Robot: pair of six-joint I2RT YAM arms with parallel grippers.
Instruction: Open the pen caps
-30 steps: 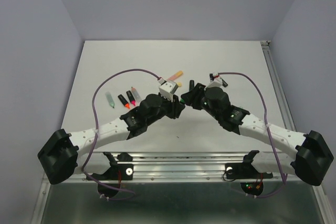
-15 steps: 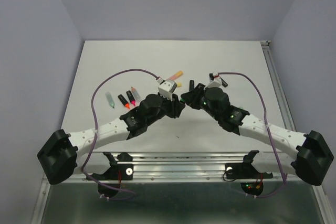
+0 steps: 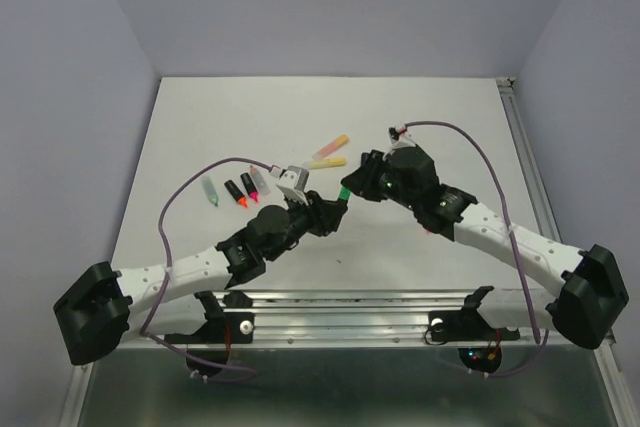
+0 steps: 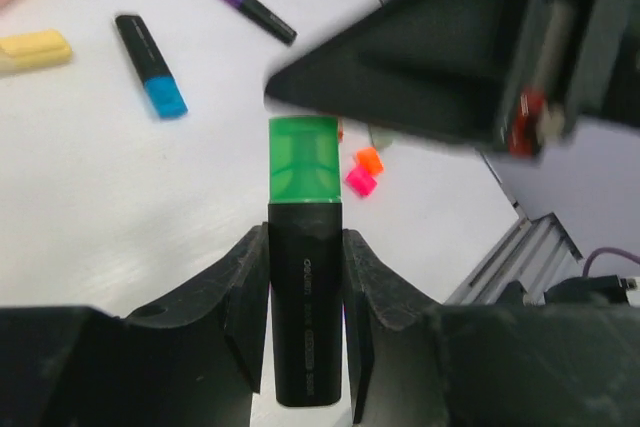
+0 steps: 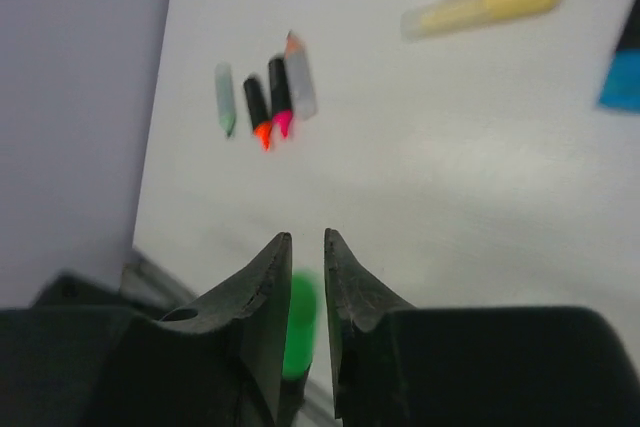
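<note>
Clamping the black barrel point(image 4: 305, 317) nearest the bases, L gripper point(image 4: 305, 247) pinches it firmly. Green cap point(image 4: 305, 159) sits on the barrel's end, btwn both grippers. R gripper point(image 5: 307, 239) is still closing, cap glimpsed thru its slit, bite unclear. It should confirm grip, then pull straight along the barrel.

Item count, table and rig.
Markers, nine: one green-capped marker point(image 4: 304, 267); one blue-capped marker point(image 4: 150, 65); one purple-capped marker point(image 4: 255, 9); two capped pastels, the yellow marker point(image 3: 325, 161) and the orange marker point(image 3: 338, 139); four with bare tips, namely the pale green marker point(image 5: 225, 97), orange-tipped black marker point(image 5: 255, 99), pink-tipped black marker point(image 5: 279, 87) and grey marker point(image 5: 300, 82). Loose caps, four: two orange caps point(image 4: 370, 159), pink cap point(image 4: 360, 181), pale green cap. Grippers, two: left gripper point(image 4: 303, 237), right gripper point(image 5: 306, 237).
</note>
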